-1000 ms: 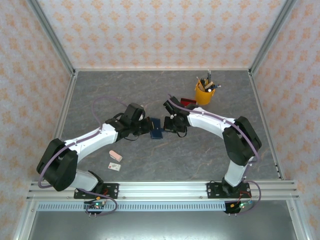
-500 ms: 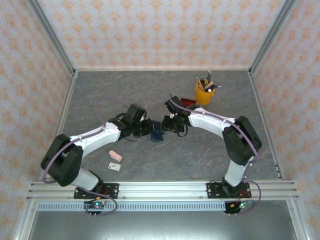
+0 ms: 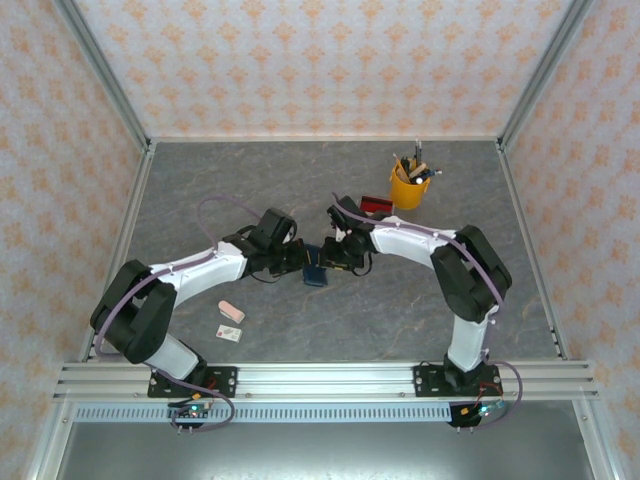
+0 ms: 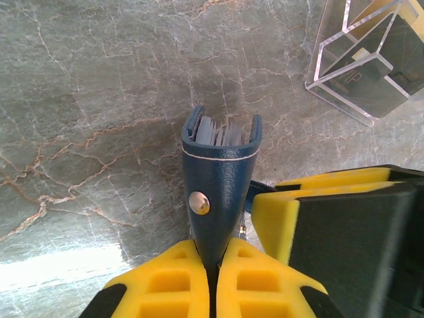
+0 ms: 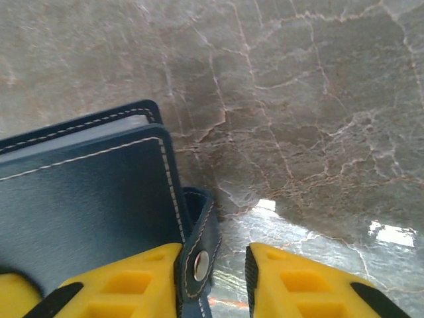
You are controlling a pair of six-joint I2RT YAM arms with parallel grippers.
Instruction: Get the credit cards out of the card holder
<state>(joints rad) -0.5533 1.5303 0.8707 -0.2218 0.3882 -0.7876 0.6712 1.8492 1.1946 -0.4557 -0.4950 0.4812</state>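
Left jaws clenched on the blue wallet, which sticks straight out ahead of them, folded, over the table. Right jaws parted, the wallet's snap strap between them, against one finger, clear of the other.

Free table near card holder; clear tray, yellow cup beyond.

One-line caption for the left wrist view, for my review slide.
Left gripper shut on the navy card holder, held edge-on over the marble table, clear tray at upper right.
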